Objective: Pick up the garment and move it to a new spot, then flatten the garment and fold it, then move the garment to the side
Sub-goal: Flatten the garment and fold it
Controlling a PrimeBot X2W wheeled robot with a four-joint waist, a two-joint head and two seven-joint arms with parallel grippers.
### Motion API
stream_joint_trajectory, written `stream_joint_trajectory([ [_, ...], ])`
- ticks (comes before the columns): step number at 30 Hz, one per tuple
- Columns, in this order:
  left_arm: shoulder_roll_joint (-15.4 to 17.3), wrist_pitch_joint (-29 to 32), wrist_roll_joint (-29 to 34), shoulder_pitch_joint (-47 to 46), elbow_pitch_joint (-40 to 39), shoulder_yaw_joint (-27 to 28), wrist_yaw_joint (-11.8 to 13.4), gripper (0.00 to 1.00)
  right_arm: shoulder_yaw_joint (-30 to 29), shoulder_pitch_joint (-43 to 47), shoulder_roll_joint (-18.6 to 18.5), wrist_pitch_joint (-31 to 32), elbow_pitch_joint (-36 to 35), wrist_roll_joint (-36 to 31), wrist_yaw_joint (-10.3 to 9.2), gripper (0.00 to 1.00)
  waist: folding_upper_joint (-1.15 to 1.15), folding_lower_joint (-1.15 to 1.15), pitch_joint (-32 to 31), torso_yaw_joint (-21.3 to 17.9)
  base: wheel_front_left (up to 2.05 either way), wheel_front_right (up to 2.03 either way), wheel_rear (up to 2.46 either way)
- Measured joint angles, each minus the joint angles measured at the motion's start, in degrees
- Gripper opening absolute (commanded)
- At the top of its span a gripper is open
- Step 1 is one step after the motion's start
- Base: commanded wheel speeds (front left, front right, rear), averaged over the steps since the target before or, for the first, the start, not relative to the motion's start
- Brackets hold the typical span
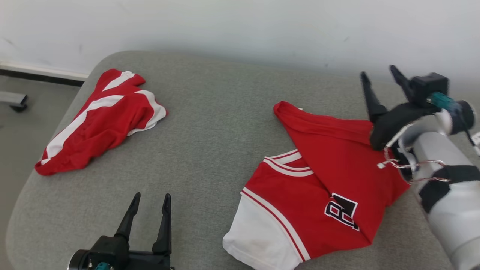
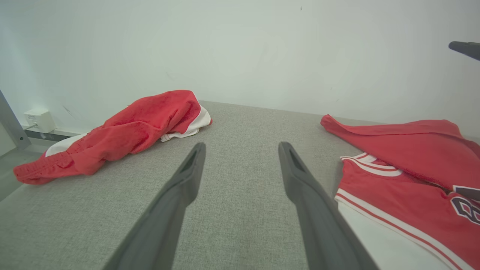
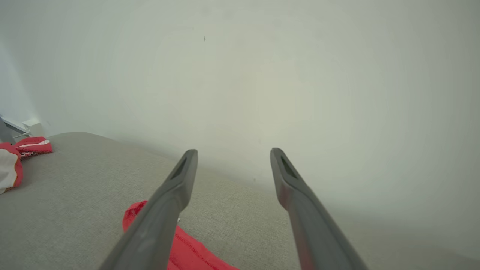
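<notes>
Left pincer (image 1: 152, 195): lower left of the head frame, fingers pointing up the picture. The jaws stand wide apart with nothing between them. In its own wrist view (image 2: 242, 146) bare cloth covering shows through the gap.

Surface: grey woven-fabric surface (image 1: 210, 131) with rounded corners, carrying both cloth items.

Task item: red fabric jersey (image 1: 300, 195) with a white sleeve, striped trim and a black-and-white letter patch, at lower right of centre in the head frame. It lies on the surface, with one red panel turned over across the body. The white sleeve is nearest the camera. It also appears at the right of the left wrist view (image 2: 405, 180) and at the bottom edge of the right wrist view (image 3: 195, 247).

Right pincer (image 1: 377, 71): right side of the head frame, above the jersey's far right edge. The jaws are spread wide and grip nothing. In its own view (image 3: 233, 151) pale wall shows between the fingers.

Right forearm: pale grey casing (image 1: 450, 195), lower right corner.

Second item: crumpled red-and-white garment (image 1: 101, 120), upper left of the head frame, well apart from the jersey.

Background: off-white wall (image 1: 240, 26) across the top.
</notes>
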Motion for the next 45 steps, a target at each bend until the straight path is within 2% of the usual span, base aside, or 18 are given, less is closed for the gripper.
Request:
stream_joint_trajectory([
  [5, -0.01, 0.01, 0.43, 0.38, -1.25, 1.14, 0.04, 1.00, -3.49, 6.72, -5.48, -0.12, -6.43, 0.69, 0.00, 1.00, 0.00, 0.00, -0.67, -2.29, 0.00, 0.00, 0.00],
  [9, 0.00, 0.01, 0.75, 1.09, -1.80, 1.85, 0.07, 1.00, -6.65, 14.02, -7.72, -0.12, -9.69, 0.69, 0.00, 1.00, 0.00, 0.00, -1.00, -3.80, 0.00, 0.00, 0.00],
  [18, -0.01, 0.01, 1.48, 1.42, -2.48, 1.78, -0.10, 1.00, -12.72, 26.24, -8.03, -0.13, -11.99, 0.16, 0.00, 1.00, 0.00, 0.00, -0.80, -5.18, 0.00, 0.00, 0.00],
  [24, 0.00, 0.01, 1.76, 0.15, -2.44, 0.74, -0.26, 1.00, -13.80, 26.31, -6.71, -0.14, -8.60, -0.27, 0.00, 1.00, 0.00, 0.00, 1.07, -4.50, 0.00, 0.00, 0.00],
  [38, -0.01, 0.01, 1.90, -1.44, -1.89, -0.29, -0.37, 1.00, -14.02, 20.06, -5.24, -0.14, 3.63, 0.07, 0.00, 1.00, 0.00, 0.00, 4.24, -0.66, 0.00, 0.00, 0.00],
  [39, 0.00, 0.01, 1.89, -1.72, -1.79, -0.68, -0.57, 1.00, -14.17, 19.18, -5.24, -0.16, 5.26, 0.63, 0.00, 0.64, 0.00, 0.00, 4.56, -0.21, 0.00, 0.00, 0.00],
  [40, 0.00, 0.01, 1.89, -1.96, -1.75, -0.86, -0.57, 1.00, -14.18, 18.77, -5.24, -0.18, 5.61, 0.84, 0.00, 0.22, 0.00, 0.00, 4.71, -0.02, 0.00, 0.00, 0.00],
  [41, -0.01, 0.01, 1.87, -2.17, -1.75, -0.97, -0.58, 1.00, -14.14, 18.45, -5.25, -0.18, 5.77, 0.93, 0.00, 0.00, 0.00, 0.00, 4.88, 0.14, 0.00, 0.00, 0.00],
  [45, 0.00, 0.01, 1.70, -2.33, -1.49, -0.96, -0.58, 1.00, -13.96, 18.35, -5.03, -0.14, 3.86, 1.37, 0.00, 0.00, 0.00, 0.00, 5.14, 0.16, 0.00, 0.00, 0.00],
])
